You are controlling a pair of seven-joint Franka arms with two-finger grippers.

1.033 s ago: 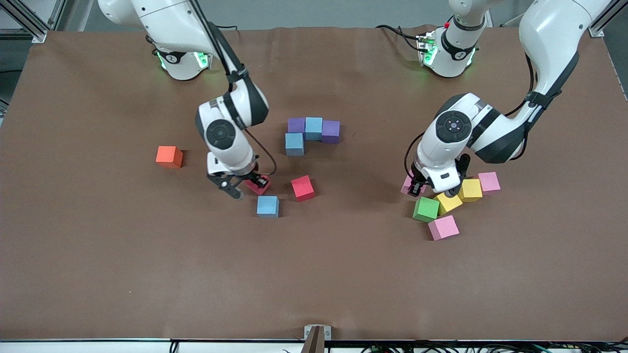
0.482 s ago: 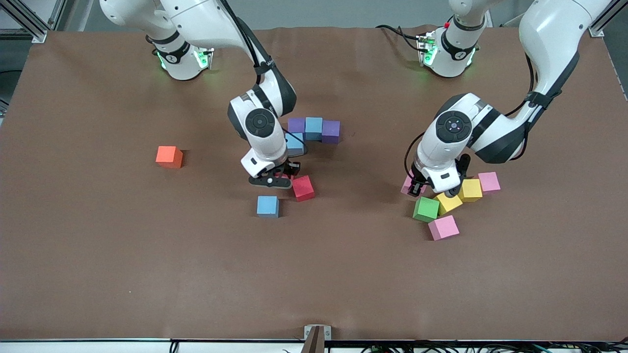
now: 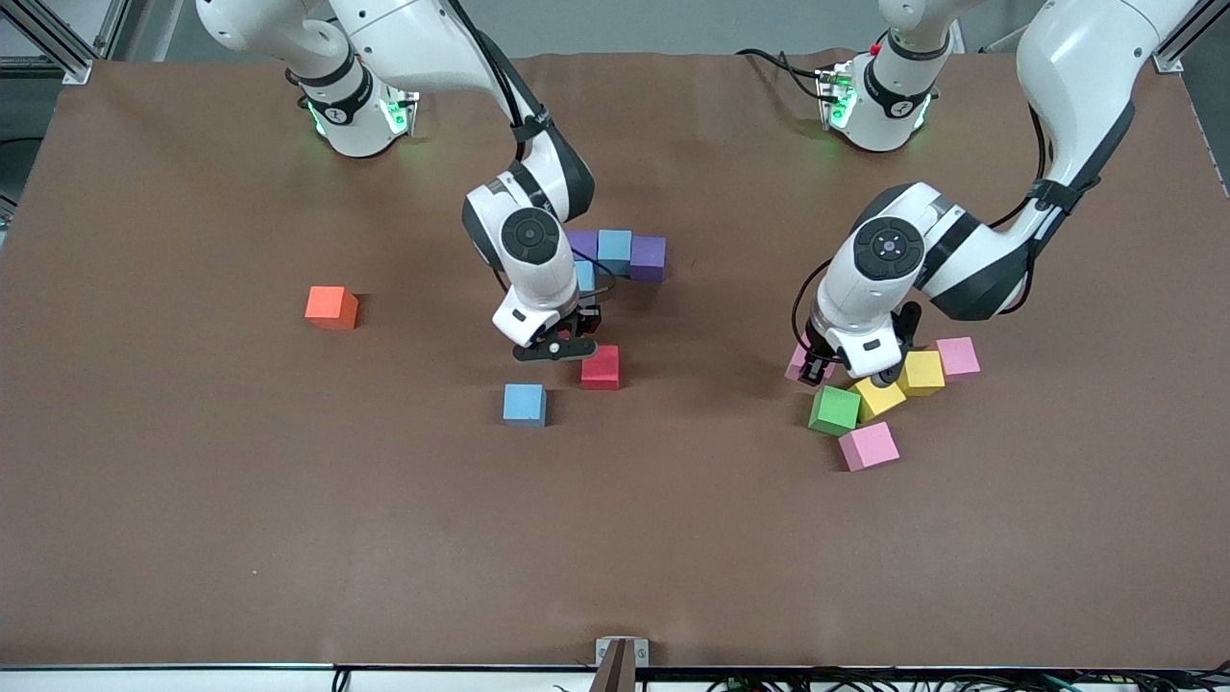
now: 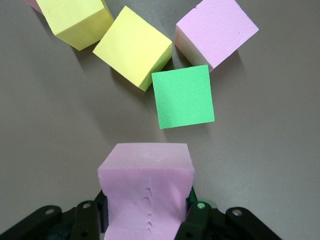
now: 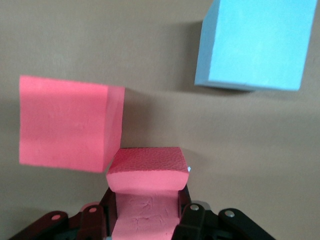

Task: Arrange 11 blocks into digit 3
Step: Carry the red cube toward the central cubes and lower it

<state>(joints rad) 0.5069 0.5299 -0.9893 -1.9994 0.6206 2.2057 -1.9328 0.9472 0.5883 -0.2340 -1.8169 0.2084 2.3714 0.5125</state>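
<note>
A: What are the fingers doing?

B: The right fingers (image 5: 186, 212) are clamped on a red cube (image 5: 146, 192), squeezing its foam. That right gripper (image 3: 562, 344) hangs low over the desk (image 3: 192, 500), just beside the other red cube (image 3: 601, 367). The left fingers (image 4: 197, 215) are pinched on a pink cube (image 4: 145, 192); the left gripper (image 3: 846, 370) is held well above the desk, by the cluster at the left arm's end.

A: Biggest things first, then.

B: The brown desk, then the two white arms reaching in from their bases. After that, only cubes of one size.

A: Where is the 3?

B: Barely begun. A purple cube (image 3: 581, 244), a blue one (image 3: 615, 251) and a second purple (image 3: 648, 258) touch in a row near mid-desk, with another blue (image 3: 584, 276) under the first purple, half hidden by the right arm.

A: And the loose ones?

B: A blue cube (image 3: 525, 405) lies nearer the front camera than the red one. By the left gripper: green (image 3: 834, 409), two yellow (image 3: 922, 372) (image 3: 878, 398) and two pink (image 3: 958, 356) (image 3: 869, 446). An orange cube (image 3: 332, 308) sits well apart toward the right arm's end.
</note>
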